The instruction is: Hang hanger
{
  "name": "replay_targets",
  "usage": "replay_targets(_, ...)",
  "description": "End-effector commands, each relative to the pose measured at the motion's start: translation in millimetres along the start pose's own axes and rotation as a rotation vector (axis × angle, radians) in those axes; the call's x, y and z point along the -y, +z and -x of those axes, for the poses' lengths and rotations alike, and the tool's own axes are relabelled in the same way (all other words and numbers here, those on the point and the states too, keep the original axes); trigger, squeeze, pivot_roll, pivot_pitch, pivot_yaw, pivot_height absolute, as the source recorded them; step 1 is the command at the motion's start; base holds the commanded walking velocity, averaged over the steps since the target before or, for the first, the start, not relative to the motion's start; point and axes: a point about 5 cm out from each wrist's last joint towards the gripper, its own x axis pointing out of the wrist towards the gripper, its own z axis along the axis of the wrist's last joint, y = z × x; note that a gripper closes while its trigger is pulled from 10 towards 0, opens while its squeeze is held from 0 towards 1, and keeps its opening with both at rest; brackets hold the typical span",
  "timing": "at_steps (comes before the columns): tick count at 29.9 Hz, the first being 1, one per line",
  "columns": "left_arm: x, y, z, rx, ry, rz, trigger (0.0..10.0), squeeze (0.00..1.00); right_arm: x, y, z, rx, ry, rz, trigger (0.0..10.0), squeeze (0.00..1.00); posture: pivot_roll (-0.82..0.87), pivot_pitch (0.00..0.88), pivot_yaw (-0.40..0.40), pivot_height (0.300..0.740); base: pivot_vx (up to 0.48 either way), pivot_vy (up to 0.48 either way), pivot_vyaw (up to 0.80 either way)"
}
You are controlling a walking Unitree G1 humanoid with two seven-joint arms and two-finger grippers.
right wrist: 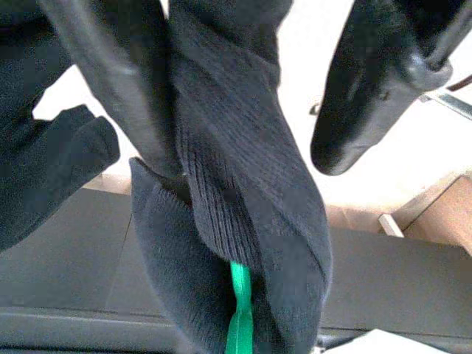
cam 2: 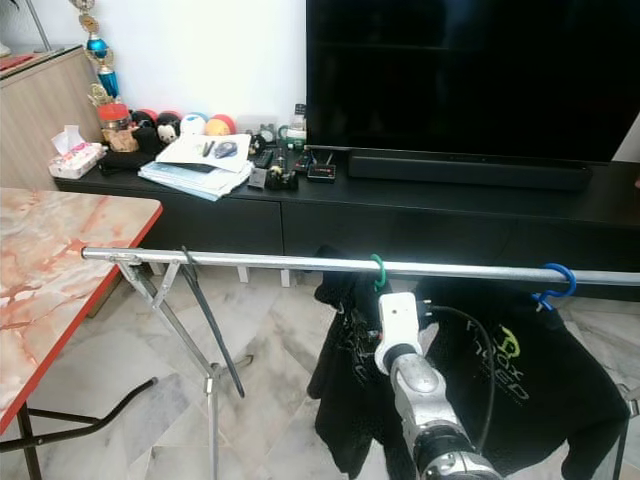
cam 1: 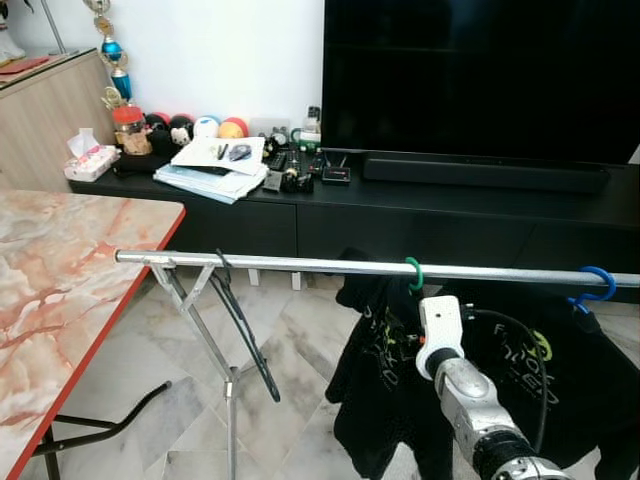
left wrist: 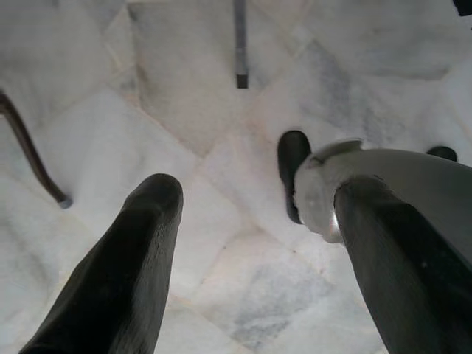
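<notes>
Reaching right claw [right wrist: 243, 96]: fingers apart, black garment collar [right wrist: 243, 184] between them, just under the rail
Left claw [left wrist: 251, 243]: fingers apart, pointing down at the marble floor [left wrist: 184, 110]
Green hanger [cam 1: 414, 272]: hooked on the metal rail [cam 1: 300, 264], carrying a black shirt [cam 1: 385, 390]
Blue hanger [cam 1: 597, 284]: on the same rail, further right
Black hanger [cam 1: 245, 330]: hanging empty near the rail's left end
Table [cam 1: 60, 270]: marble top, left of the rack

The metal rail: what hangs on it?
On the metal rail: a bare black hanger, a green hanger and a blue hanger, the last two carrying dark clothing; the garments cover their frames.
</notes>
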Motion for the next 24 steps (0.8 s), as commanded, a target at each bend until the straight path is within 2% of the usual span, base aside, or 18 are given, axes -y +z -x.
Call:
replay_targets(1, 0.2, 0, -0.5, -0.023, -0.007, 0.001, 10.0, 0.0, 0.1, 0, -0.6, -0.003, 0.001, -0.008, 0.0, 0.0, 0.13, 0.0, 0.011, 0.74, 0.0, 0.0, 0.0)
replay_targets(15, 26.0, 2, -5.2, -0.033, -0.029, -0.003, 10.0, 0.0, 0.7, -7, 2.0, -0.019, 0.006, -0.011, 0.0, 0.0, 0.12, 0.0, 0.015, 0.74, 0.0, 0.0, 0.0)
replay_targets(20, 24.9, 2, -5.1, -0.03, -0.03, -0.001, 10.0, 0.0, 1.5, -7, 2.1, -0.017, 0.001, -0.013, 0.0, 0.0, 0.12, 0.0, 0.015, 0.74, 0.0, 0.0, 0.0)
replay_targets(24, 14.9, 2, -3.6, -0.03, -0.02, 0.001, 10.0, 0.0, 1.4, -8, 2.6, -0.012, -0.005, -0.015, 0.0, 0.0, 0.12, 0.0, 0.014, 0.74, 0.0, 0.0, 0.0)
